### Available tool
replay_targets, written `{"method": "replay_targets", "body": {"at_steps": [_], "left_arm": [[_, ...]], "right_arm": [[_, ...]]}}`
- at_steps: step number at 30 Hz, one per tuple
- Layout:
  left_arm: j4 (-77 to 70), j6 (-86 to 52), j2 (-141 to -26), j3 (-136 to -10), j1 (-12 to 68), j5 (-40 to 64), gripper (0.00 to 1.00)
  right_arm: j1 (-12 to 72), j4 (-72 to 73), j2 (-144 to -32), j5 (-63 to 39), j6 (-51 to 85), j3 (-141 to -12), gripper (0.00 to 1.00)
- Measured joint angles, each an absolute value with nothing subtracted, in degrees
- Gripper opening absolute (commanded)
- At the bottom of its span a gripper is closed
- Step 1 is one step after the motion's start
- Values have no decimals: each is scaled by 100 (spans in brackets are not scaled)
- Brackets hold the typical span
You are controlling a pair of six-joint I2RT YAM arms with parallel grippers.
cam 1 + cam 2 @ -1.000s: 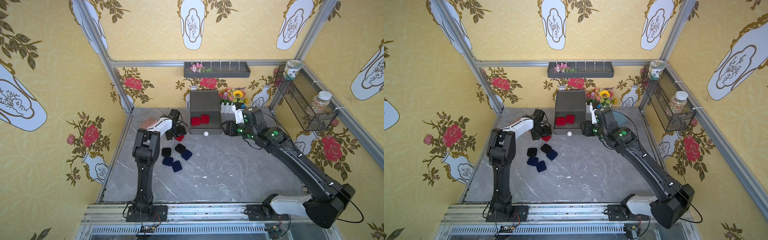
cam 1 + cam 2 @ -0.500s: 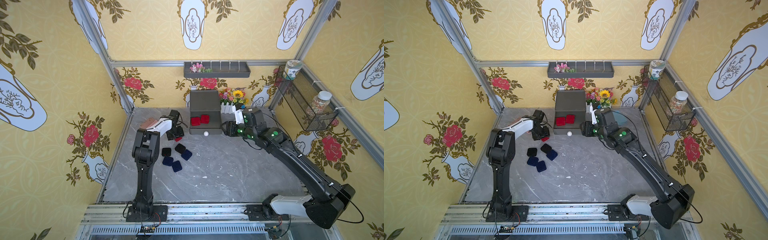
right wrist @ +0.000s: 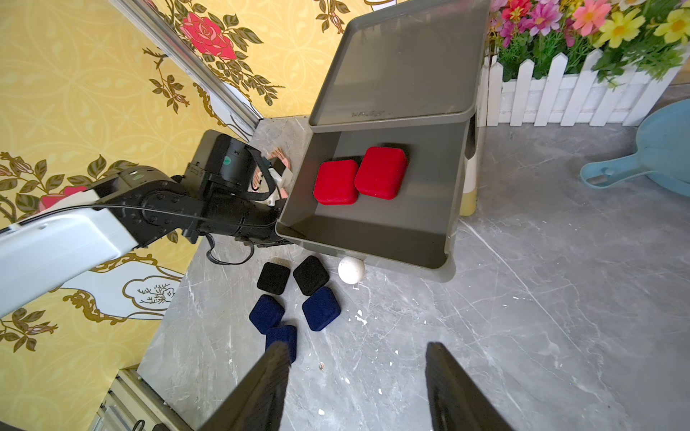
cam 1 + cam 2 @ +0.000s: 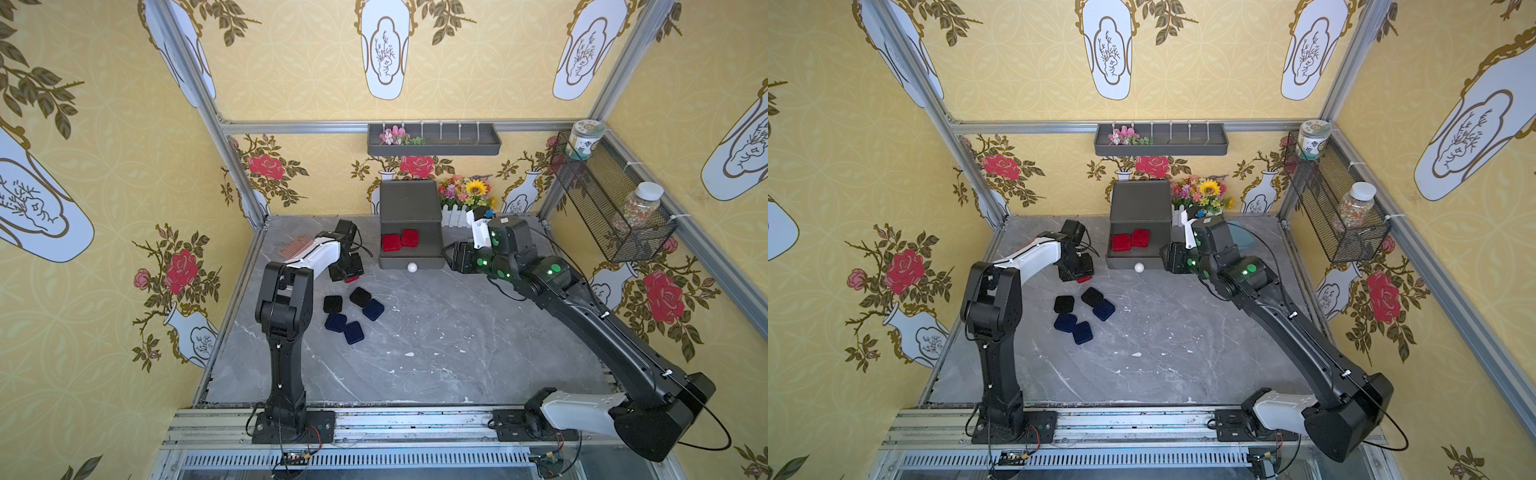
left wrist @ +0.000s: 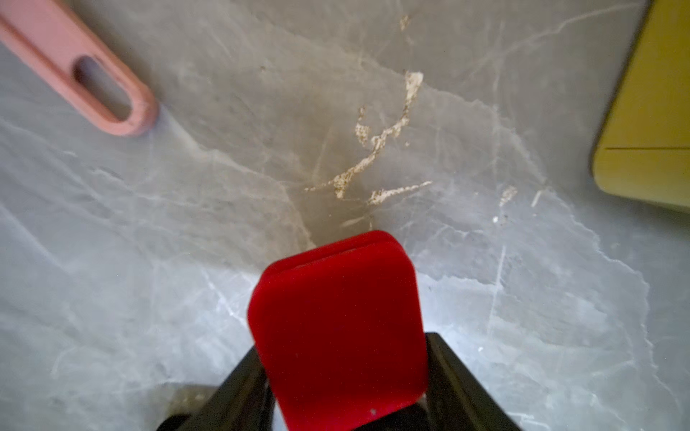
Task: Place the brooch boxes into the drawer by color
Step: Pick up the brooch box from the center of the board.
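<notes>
1. left gripper (image 5: 341, 350) grips a red velvet rounded-square brooch box (image 5: 336, 317) by its sides, over the grey marble tabletop (image 5: 186, 224).
2. right gripper (image 3: 356, 349) hangs open, empty, beside the pulled-out dark grey plastic drawer (image 3: 373, 242).
3. two red velvet boxes (image 3: 336, 182) lie in that drawer; two black velvet boxes (image 4: 333, 304) and three navy velvet boxes (image 4: 353, 332) lie on the tabletop.

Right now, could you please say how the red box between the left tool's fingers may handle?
The red box is probably stiff: its flat sides show no dent in the left tool. Its velvety skin probably resists slipping. Flat and squat, it should slide, not roll.
</notes>
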State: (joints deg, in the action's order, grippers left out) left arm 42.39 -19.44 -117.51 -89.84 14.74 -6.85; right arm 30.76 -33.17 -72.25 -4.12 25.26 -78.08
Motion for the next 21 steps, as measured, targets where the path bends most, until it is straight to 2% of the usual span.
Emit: {"method": "replay_targets", "body": {"at_steps": [9, 16, 21], "left_arm": [[4156, -1603, -9629, -8136, 1479, -685, 62], [3870, -1011, -8051, -7592, 1778, -27, 62], [3492, -591, -7478, -7072, 2040, 666, 61]], "right_arm": [[3105, -3343, -7242, -602, 2574, -8012, 65], [3177, -3413, -7505, -884, 2674, -8305, 65], [3660, -3472, -7806, -880, 2676, -8558, 66]]}}
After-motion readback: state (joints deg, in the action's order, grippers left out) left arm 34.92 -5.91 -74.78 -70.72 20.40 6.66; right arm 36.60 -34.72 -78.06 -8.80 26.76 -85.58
